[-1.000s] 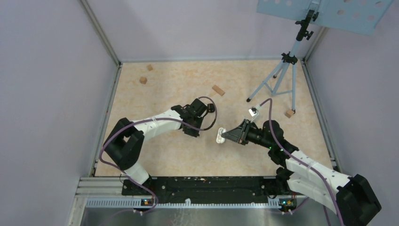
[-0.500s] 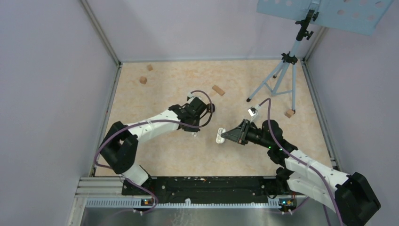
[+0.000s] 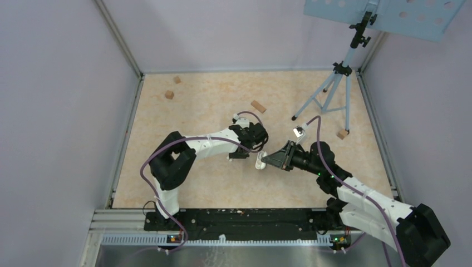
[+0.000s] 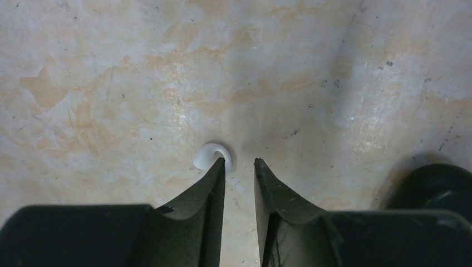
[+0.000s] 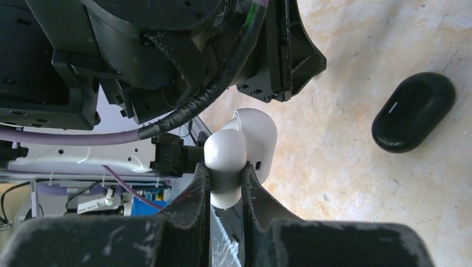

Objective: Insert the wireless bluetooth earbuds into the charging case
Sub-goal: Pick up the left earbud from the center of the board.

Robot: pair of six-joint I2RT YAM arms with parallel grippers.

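Count, all views:
- Buds: 1 seen, the white bud [image 4: 210,155]. No others can be made out.
- Cases: 2, a white case [image 5: 251,140] and a black case [image 5: 414,112].
- Blocks [image 3: 257,106]: 4, tan, scattered over the far half of the table [image 3: 195,117].
- Tripod [image 3: 334,83]: 1, at the far right.

White bud: tiny, glossy, curved like a hook. It lies on the table just beyond the tip of one finger [image 4: 207,186] of the left gripper [image 4: 239,162]. That finger hides its lower part, so I cannot tell whether they touch. It is not between the jaws.

Left gripper: jaws a narrow gap apart with nothing between them, pointing down at the table.

Right gripper [image 5: 225,168]: clamped on the white case. The case is held well above the table at mid-table, close beside the left wrist. The case is smooth and rounded and two lobes show. I cannot tell whether that is an open lid.

Black case: an oval pebble with one short pale mark, lying flat on the table, apart from the white case.
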